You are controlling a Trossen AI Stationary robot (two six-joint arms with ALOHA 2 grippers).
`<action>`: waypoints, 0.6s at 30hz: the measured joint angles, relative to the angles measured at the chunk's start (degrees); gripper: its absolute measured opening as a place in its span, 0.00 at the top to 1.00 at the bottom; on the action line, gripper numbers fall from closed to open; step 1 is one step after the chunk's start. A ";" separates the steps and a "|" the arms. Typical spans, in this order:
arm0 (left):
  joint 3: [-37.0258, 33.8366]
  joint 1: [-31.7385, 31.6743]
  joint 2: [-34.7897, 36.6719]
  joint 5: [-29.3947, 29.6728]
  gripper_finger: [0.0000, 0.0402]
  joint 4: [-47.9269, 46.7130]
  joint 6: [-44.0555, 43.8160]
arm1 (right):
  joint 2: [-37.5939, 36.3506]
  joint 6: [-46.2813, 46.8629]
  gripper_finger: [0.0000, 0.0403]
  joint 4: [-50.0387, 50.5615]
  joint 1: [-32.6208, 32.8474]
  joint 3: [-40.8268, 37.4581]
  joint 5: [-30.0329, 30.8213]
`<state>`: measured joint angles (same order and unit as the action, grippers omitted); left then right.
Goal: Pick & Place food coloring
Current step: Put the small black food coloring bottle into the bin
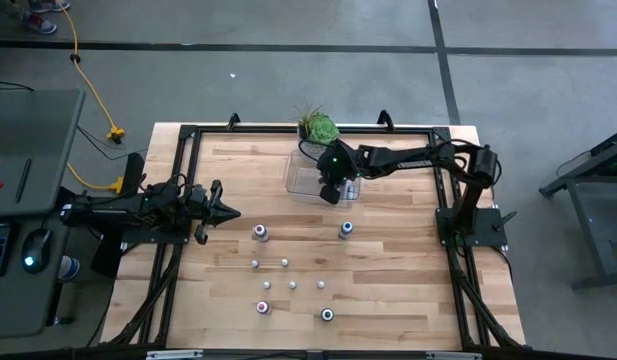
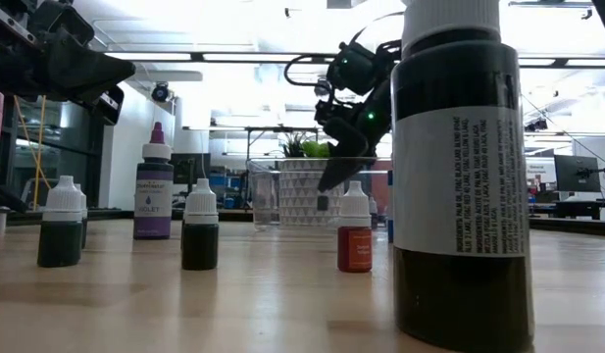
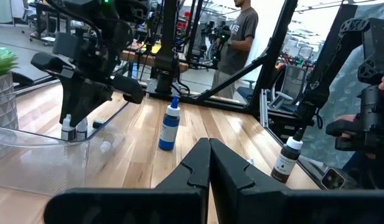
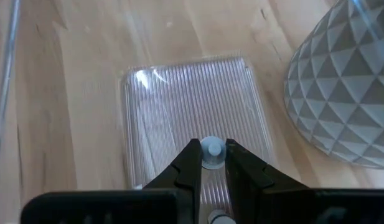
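Several tiny food coloring bottles stand upright on the wooden table (image 1: 388, 300): a purple one (image 1: 260, 232), a blue one (image 1: 345, 230), a red-capped one (image 1: 262, 307), a black one (image 1: 328, 314) and pale ones between them (image 1: 284, 263). The clear tray (image 1: 306, 176) lies by the potted plant (image 1: 318, 127). My right gripper (image 4: 211, 163) is over the tray, shut on a small white-capped bottle (image 4: 211, 151). A second bottle (image 3: 81, 129) stands in the tray beside it. My left gripper (image 1: 226, 210) waits shut at the table's left side. My right gripper pinches a tiny bottle by its white cap (image 4: 211, 147) between the two fingertips (image 4: 190, 163), coming from above and pointing down. The bottle is upright inside the tray, over its ribbed floor (image 4: 179, 106). Whether its base rests on the floor, I cannot tell.
The plant's white faceted pot (image 4: 341, 93) stands close to the tray's far side. A black frame (image 1: 188, 135) runs round the table. In the low view one dark bottle (image 2: 462, 176) stands very near the camera. A person (image 3: 241, 31) stands beyond the table.
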<state>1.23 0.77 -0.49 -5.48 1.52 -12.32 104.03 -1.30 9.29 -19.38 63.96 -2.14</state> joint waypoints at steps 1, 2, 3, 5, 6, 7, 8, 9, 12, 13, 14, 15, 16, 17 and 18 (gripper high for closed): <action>0.00 0.00 -0.02 0.00 1.00 0.00 0.00 | 0.00 0.02 0.88 0.31 0.00 0.00 -0.10; -0.01 0.00 -0.01 0.00 1.00 0.00 0.00 | 0.00 0.02 0.88 0.46 0.00 0.00 -0.14; 0.00 -0.01 -0.02 0.00 1.00 0.00 0.00 | 0.00 0.00 0.88 0.65 0.00 0.04 -0.10; 0.00 -0.01 -0.02 0.00 1.00 0.00 0.00 | 0.00 0.02 0.85 0.78 0.00 0.04 -0.15; -0.01 0.00 -0.02 0.00 1.00 0.00 0.00 | 0.00 0.04 0.84 0.77 0.00 0.04 -0.13; -0.01 -0.01 -0.02 0.00 1.00 0.00 0.00 | 0.00 0.02 0.82 0.77 0.00 0.04 -0.14; -0.02 0.00 -0.02 0.00 1.00 0.00 0.00 | 0.00 0.03 0.81 0.76 0.00 0.04 -0.19; -0.02 0.00 -0.02 0.00 1.00 0.00 0.00 | 0.00 0.04 0.79 0.77 0.00 0.04 -0.23; -0.02 0.01 -0.02 0.00 1.00 0.00 0.00 | 0.00 0.26 0.76 0.77 0.16 0.04 -0.17; -0.02 -0.01 -0.02 0.00 1.00 0.00 0.00 | 0.00 0.38 0.75 0.77 0.18 0.04 -0.19; -0.02 -0.01 -0.02 0.00 1.00 0.00 0.00 | 0.00 0.42 0.74 0.77 0.20 0.04 -0.21; 0.00 -0.01 -0.02 0.00 1.00 0.00 0.00 | 0.00 0.44 0.73 0.77 0.28 0.04 -0.19; 0.00 -0.01 -0.02 0.00 1.00 0.00 0.00 | 0.00 0.44 0.73 0.77 0.28 0.04 -0.17; 0.00 -0.01 -0.02 0.00 1.00 0.00 0.00 | 0.00 0.44 0.73 0.77 0.28 0.04 -0.17; -0.01 0.00 -0.01 0.00 1.00 0.00 0.00 | 0.00 0.44 0.72 0.77 0.30 0.04 -0.15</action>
<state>1.22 0.76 -0.51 -5.48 1.52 -12.32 104.03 -0.86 10.07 -19.08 64.01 -2.29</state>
